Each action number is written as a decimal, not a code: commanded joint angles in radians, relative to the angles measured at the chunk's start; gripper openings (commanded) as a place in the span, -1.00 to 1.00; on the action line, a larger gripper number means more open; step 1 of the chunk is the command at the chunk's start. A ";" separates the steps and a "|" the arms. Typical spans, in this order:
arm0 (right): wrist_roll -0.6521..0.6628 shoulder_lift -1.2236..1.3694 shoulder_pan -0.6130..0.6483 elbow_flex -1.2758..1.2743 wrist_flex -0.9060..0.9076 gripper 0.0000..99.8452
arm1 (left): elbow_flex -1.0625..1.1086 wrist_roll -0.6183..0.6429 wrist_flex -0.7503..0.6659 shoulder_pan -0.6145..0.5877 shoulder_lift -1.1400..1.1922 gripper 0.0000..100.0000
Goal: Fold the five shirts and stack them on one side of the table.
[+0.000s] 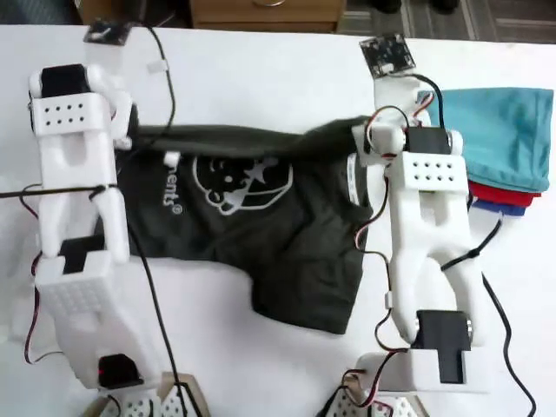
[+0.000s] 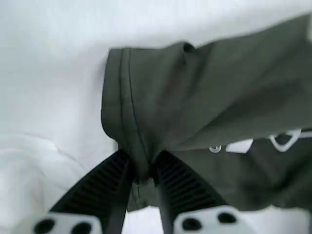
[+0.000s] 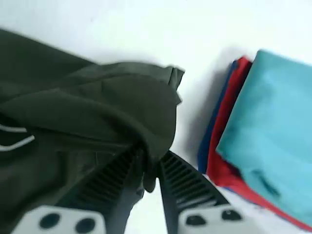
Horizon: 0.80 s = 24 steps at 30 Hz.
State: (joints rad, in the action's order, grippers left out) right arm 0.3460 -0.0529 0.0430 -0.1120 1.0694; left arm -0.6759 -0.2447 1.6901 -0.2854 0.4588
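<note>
A dark green shirt (image 1: 252, 217) with a white print lies partly folded across the middle of the white table (image 1: 261, 78). My left gripper (image 2: 142, 173) is shut on the shirt's hemmed edge (image 2: 122, 112) at its left far corner (image 1: 130, 139). My right gripper (image 3: 148, 175) is shut on a bunched fold of the same shirt (image 3: 97, 107) at its right far corner (image 1: 356, 139). A stack of folded shirts (image 1: 508, 148), teal on top of red and blue, lies at the right side of the table (image 3: 263, 126).
Two small circuit boards (image 1: 388, 54) (image 1: 109, 33) are mounted on my arms. Cables (image 1: 165, 78) run across the table near both arms. A wooden cabinet (image 1: 265, 13) stands behind the table.
</note>
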 commanded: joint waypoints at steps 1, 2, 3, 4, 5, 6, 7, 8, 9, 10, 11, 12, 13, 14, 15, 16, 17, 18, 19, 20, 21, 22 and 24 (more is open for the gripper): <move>0.000 -0.005 0.010 0.044 0.084 -0.96 | -0.039 -0.060 0.087 0.002 -0.012 -0.95; 0.000 -0.007 0.010 0.044 0.108 -0.96 | -0.038 -0.063 0.095 0.002 -0.015 -0.95; -0.002 -0.007 0.010 0.044 0.131 -0.96 | -0.035 -0.061 0.097 -0.005 -0.020 -0.95; -0.002 -0.008 0.010 0.044 0.156 -0.96 | -0.022 -0.061 0.097 -0.012 -0.023 -0.95; -0.006 -0.018 0.010 0.044 0.182 -0.96 | -0.007 -0.061 0.098 -0.018 -0.023 -0.95; -0.008 -0.031 0.010 0.040 0.206 -0.96 | 0.018 -0.061 0.098 -0.021 -0.023 -0.95; -0.008 -0.051 0.012 0.031 0.225 -0.96 | 0.056 -0.063 0.098 -0.031 -0.023 -0.95; -0.008 -0.081 0.012 0.015 0.237 -0.96 | 0.096 -0.064 0.098 -0.041 -0.029 -0.95; -0.006 -0.116 0.012 -0.006 0.245 -0.96 | 0.147 -0.066 0.097 -0.051 -0.043 -0.95; 0.000 -0.154 0.012 -0.041 0.246 -0.96 | 0.200 -0.069 0.095 -0.058 -0.061 -0.95; 0.002 -0.194 0.012 -0.083 0.246 -0.96 | 0.246 -0.071 0.095 -0.063 -0.081 -0.95; 0.002 -0.237 0.019 -0.135 0.245 -0.96 | 0.292 -0.071 0.092 -0.064 -0.106 -0.95; 0.003 -0.280 0.031 -0.193 0.242 -0.96 | 0.340 -0.071 0.084 -0.071 -0.130 -0.95; 0.009 -0.323 0.045 -0.252 0.242 -0.96 | 0.383 -0.071 0.077 -0.074 -0.155 -0.95; 0.017 -0.367 0.061 -0.311 0.242 -0.96 | 0.427 -0.071 0.064 -0.075 -0.180 -0.95; 0.023 -0.417 0.073 -0.364 0.240 -0.96 | 0.470 -0.071 0.048 -0.086 -0.203 -0.95; 0.023 -0.466 0.081 -0.413 0.234 -0.96 | 0.510 -0.071 0.038 -0.094 -0.222 -0.95; 0.023 -0.518 0.081 -0.453 0.231 -0.96 | 0.542 -0.072 0.029 -0.101 -0.239 -0.95; 0.023 -0.568 0.081 -0.483 0.231 -0.96 | 0.570 -0.072 0.017 -0.106 -0.255 -0.95; 0.031 -0.616 0.079 -0.508 0.234 -0.96 | 0.595 -0.078 0.006 -0.115 -0.270 -0.95; 0.048 -0.656 0.079 -0.531 0.240 -0.96 | 0.613 -0.094 -0.002 -0.118 -0.282 -0.95; 0.060 -0.691 0.079 -0.546 0.255 -0.96 | 0.624 -0.101 -0.008 -0.121 -0.290 -0.95; 0.074 -0.748 0.079 -0.580 0.278 -0.96 | 0.634 -0.106 -0.008 -0.123 -0.296 -0.95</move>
State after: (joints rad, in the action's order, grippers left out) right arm 0.3982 -0.6912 0.1181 -0.6644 1.3211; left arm -0.0499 -0.3353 1.6978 -0.3959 0.2317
